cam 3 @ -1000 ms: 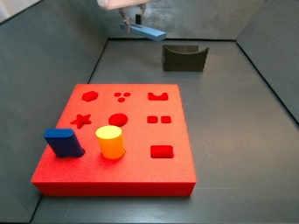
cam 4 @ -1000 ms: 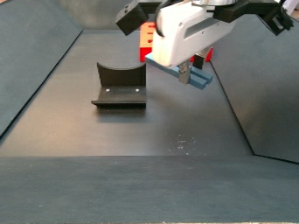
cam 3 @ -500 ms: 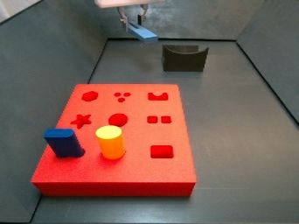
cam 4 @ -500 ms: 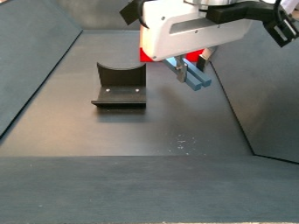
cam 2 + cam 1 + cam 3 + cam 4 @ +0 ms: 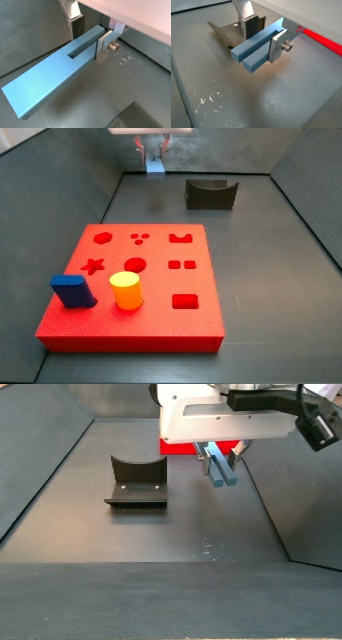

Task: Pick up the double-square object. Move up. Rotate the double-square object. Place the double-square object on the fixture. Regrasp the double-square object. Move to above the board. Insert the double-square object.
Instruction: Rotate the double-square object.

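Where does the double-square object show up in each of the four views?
Wrist view: double-square object mid-frame, in the gripper.
Wrist view: diagonal across the frame.
Side view: top centre.
Side view: upper right.
Shared landmark: the fixture, partly visible in both wrist views.

Side views face each other across the fixture (image 5: 210, 194); wrist views sit close.

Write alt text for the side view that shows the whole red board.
The end effector hangs at the far end of the bin, holding the blue bar above the floor, left of the fixture. Nearer, the board carries a blue block and yellow cylinder.
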Motion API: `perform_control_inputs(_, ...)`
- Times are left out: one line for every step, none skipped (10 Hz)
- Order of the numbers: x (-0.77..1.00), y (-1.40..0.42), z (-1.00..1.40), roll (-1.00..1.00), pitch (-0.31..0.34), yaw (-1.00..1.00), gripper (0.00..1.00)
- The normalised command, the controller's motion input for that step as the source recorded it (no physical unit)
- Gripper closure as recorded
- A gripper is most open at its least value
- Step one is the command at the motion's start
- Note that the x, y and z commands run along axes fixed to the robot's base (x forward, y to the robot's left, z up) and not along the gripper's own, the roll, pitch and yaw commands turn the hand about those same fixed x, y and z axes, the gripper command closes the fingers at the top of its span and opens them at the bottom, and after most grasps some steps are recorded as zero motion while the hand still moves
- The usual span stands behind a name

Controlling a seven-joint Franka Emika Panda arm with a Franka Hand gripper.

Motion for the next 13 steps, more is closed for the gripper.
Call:
perform_control_inputs(0.03, 0.02, -0.02, -0.09, -0.057, -0.46, 1.0)
perform_control_inputs(0.03, 0.02, -0.02, -0.09, -0.056, -0.31, 1.0)
perform_control_inputs(0.03, 0.02, -0.02, -0.09, -0.055, -0.21, 1.0)
perform_control_inputs(0.0, 0.0, -1.0, 0.0, 0.0, 0.0, 1.0)
perform_control_inputs(0.01, 0.0, -1.0, 0.0, -0.009, 0.04, 1.0)
perform_control_inputs(0.02, 0.0, -1.0, -0.01, -0.027, 0.03, 1.0)
perform_control_inputs(0.03, 0.0, -1.0, -0.04, -0.044, 0.03, 1.0)
perform_control_inputs(0.03, 0.0, -1.0, -0.05, -0.05, 0.02, 1.0)
perform_control_inputs(0.04, 0.01, -1.0, -0.09, -0.059, 0.02, 1.0)
perform_control_inputs(0.05, 0.01, -0.93, -0.11, -0.067, 0.01, 1.0)
perform_control_inputs(0.04, 0.01, -0.8, -0.14, -0.08, 0.01, 1.0)
perform_control_inputs(0.04, 0.01, -0.74, -0.15, -0.088, 0.01, 1.0)
perform_control_inputs(0.03, 0.02, -0.63, -0.16, -0.104, 0.0, 1.0)
